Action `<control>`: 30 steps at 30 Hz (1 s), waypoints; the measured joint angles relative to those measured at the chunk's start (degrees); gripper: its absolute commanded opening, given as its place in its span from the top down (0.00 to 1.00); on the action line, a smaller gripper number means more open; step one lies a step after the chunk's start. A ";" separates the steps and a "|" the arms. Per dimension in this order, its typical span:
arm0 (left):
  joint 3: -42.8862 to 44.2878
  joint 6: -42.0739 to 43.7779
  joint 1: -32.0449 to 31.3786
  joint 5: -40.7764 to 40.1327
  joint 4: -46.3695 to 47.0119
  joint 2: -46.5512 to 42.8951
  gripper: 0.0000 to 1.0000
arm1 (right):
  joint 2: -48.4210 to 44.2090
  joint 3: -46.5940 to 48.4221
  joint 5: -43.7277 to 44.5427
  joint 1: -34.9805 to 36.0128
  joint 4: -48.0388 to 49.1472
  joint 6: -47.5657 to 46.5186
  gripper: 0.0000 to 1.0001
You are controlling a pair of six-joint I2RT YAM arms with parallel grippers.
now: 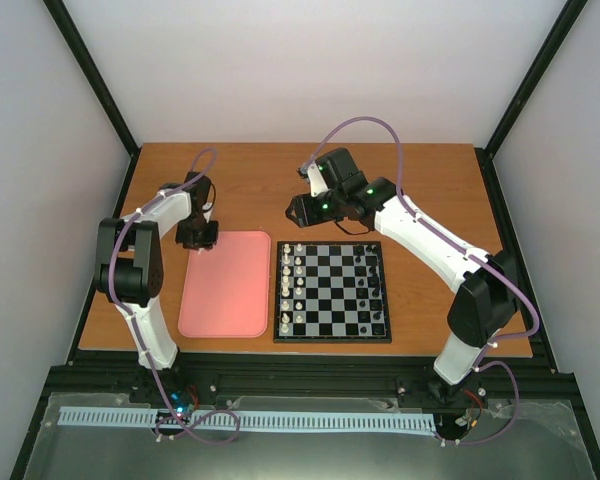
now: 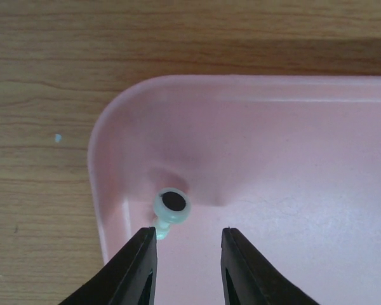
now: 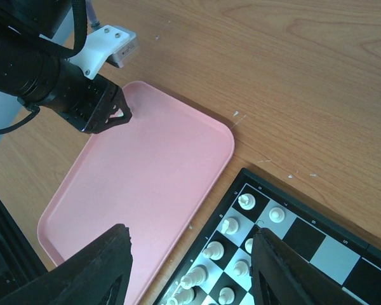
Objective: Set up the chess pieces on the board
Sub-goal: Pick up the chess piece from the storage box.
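One white chess piece, a pawn, lies on its side in the far left corner of the pink tray, its dark-felted base turned toward the camera. My left gripper hangs open just behind it; the left fingertip is next to the pawn's head and nothing sits between the jaws. The board lies right of the tray, with white chess pieces standing in its two left columns. My right gripper is open and empty above the table beyond the board, near the board's far left corner pieces.
Small black chess figures fill the board's right columns. The pink tray is otherwise bare. In the right wrist view the left gripper shows over the tray's far corner. Black frame posts border the wooden table.
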 measured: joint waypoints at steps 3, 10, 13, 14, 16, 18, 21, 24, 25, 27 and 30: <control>0.02 0.00 0.00 -2.03 0.46 0.02 0.68 | 0.02 0.00 -0.26 -0.02 -0.02 0.00 0.40; 0.24 -0.02 0.00 -5.16 1.31 2.45 0.69 | 0.76 0.04 -0.68 -0.02 -0.17 -0.07 0.40; 0.35 -0.04 -0.04 -5.33 1.73 3.02 0.69 | 0.94 0.04 -0.74 -0.02 -0.48 -0.11 0.40; 0.35 -0.04 -0.07 -5.33 2.05 3.02 0.69 | 0.94 0.04 -0.74 -0.02 -0.59 -0.24 0.40; 0.35 -0.11 -0.11 -5.33 2.47 3.02 0.70 | 0.94 0.04 -0.76 -0.02 -0.68 -0.35 0.40; 0.35 -0.20 -0.11 -5.33 2.89 3.04 0.74 | 0.94 0.04 -0.79 -0.02 -0.94 -0.42 0.40; 0.42 -0.50 -0.11 -5.55 3.15 3.08 0.81 | 0.94 0.04 -0.96 -0.02 -1.01 -0.42 0.40; 0.39 -0.79 -0.11 -5.90 3.56 3.10 0.87 | 0.94 0.04 -1.16 -0.02 -1.07 -0.42 0.40; 0.39 -0.83 -0.11 -5.99 3.69 3.13 0.93 | 0.94 0.04 -1.18 -0.02 -1.07 -0.42 0.40; 0.42 -1.03 -0.11 -6.21 3.98 3.13 0.99 | 0.94 0.04 -1.22 -0.02 -1.09 -0.42 0.40; 0.42 -1.36 -0.11 -6.45 4.57 3.15 0.99 | 0.94 0.04 -1.33 -0.02 -1.22 -0.44 0.40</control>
